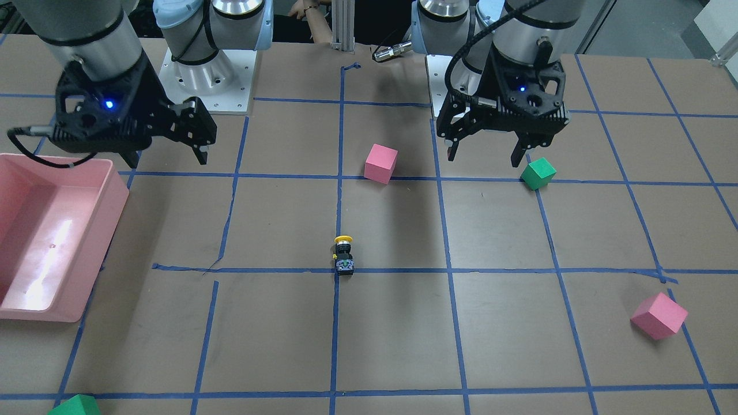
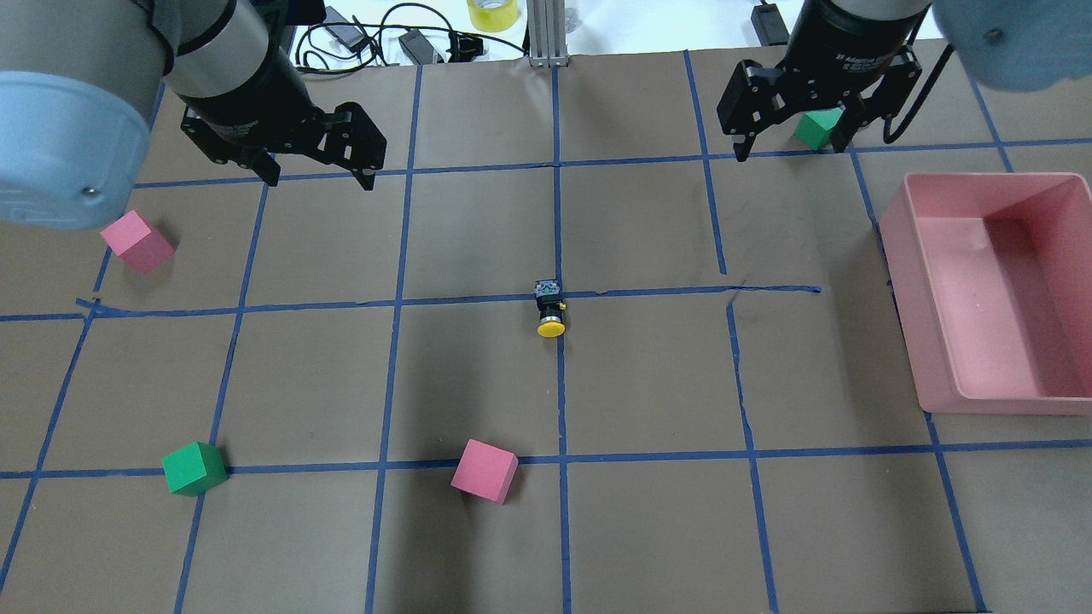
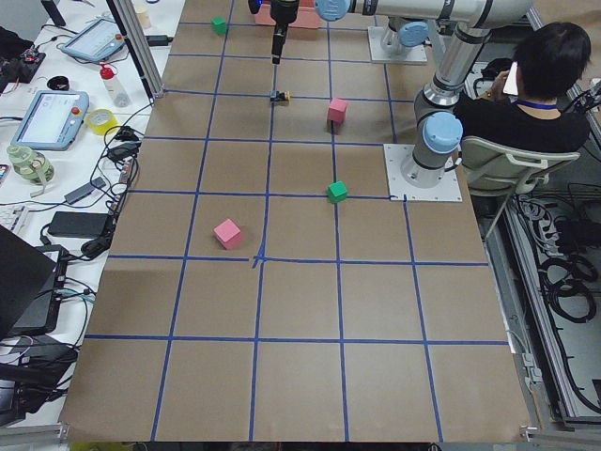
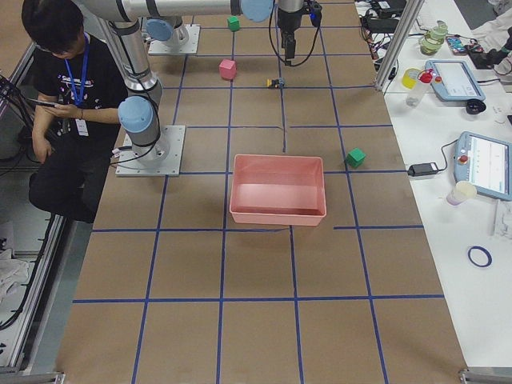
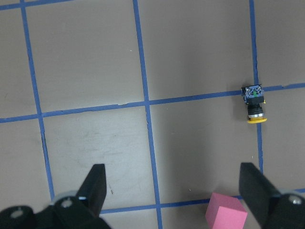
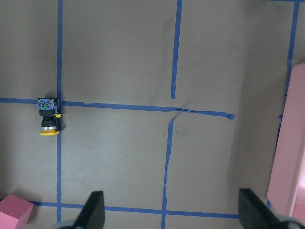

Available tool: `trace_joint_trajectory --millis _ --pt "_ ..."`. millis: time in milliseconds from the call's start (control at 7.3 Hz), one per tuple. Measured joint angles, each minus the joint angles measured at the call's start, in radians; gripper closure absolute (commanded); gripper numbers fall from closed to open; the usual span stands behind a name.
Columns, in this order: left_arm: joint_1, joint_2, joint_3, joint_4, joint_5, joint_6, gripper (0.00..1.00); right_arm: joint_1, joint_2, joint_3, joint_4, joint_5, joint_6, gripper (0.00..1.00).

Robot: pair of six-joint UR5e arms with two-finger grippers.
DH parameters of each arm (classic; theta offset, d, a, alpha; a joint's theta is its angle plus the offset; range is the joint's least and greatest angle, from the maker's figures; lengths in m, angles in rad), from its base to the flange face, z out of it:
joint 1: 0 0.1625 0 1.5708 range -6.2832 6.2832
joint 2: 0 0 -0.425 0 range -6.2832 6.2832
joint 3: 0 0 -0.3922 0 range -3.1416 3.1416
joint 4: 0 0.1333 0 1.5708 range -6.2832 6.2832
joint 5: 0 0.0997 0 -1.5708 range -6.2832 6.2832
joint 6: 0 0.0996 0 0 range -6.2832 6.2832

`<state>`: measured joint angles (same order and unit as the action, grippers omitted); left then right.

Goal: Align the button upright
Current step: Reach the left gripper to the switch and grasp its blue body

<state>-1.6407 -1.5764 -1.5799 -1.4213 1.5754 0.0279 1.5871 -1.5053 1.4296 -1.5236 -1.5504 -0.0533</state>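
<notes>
The button (image 2: pixel 549 309) lies on its side on a blue tape line at mid-table, yellow cap toward the robot and base block away. It also shows in the front view (image 1: pixel 343 255), the left wrist view (image 5: pixel 255 105) and the right wrist view (image 6: pixel 48 116). My left gripper (image 2: pixel 321 181) hangs open and empty above the table, far from the button; it also shows in the front view (image 1: pixel 484 158). My right gripper (image 2: pixel 790 149) is open and empty too, above the far right; it also shows in the front view (image 1: pixel 167 160).
A pink bin (image 2: pixel 906 298) stands on the robot's right. Pink cubes (image 2: pixel 484 471) (image 2: pixel 136 241) and green cubes (image 2: pixel 194 468) (image 2: pixel 815 128) are scattered around. A seated person (image 3: pixel 535 103) is behind the robot bases.
</notes>
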Motion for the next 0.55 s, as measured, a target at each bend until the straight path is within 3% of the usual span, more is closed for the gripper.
trace_joint_trajectory --millis 411,548 --pt "-0.056 -0.041 -0.077 0.039 0.005 -0.033 0.0 0.006 -0.038 -0.025 0.025 -0.004 0.0 0.0" --pt "-0.076 -0.054 -0.119 0.118 0.003 -0.07 0.0 0.02 -0.037 -0.026 0.025 -0.004 0.0 0.0"
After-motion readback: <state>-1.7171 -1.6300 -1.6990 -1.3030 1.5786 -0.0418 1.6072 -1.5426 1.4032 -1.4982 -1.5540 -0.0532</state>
